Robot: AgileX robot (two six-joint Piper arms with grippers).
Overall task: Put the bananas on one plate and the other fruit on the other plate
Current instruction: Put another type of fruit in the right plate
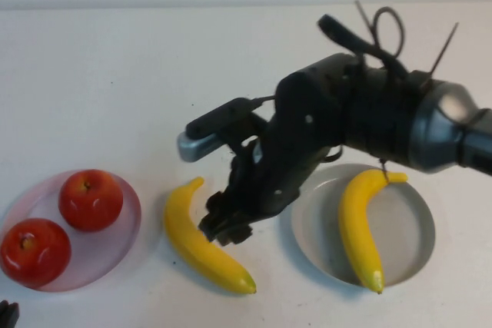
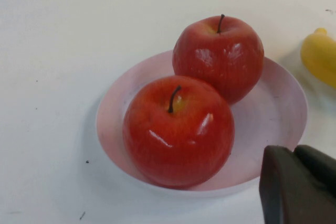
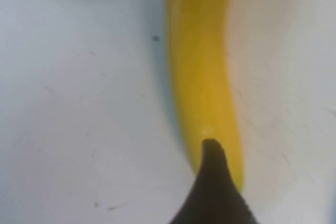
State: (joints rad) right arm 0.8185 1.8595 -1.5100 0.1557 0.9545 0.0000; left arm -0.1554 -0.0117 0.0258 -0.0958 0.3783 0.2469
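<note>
While one banana (image 1: 201,245) lies on the table (image 1: 115,74) — right hand (image 1: 225,224) just above, open

Right arm stretched across toward centre, right tool (image 1: 224,228) angled down, fingers spread; left tool (image 1: 8,315) closed, parked low at left.

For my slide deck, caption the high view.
Right end effector open over table banana; apples on pink plate.

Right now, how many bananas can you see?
2. One banana lies in the grey plate. The other banana lies on the table between the plates, under the open right gripper. None looks hidden.
</note>
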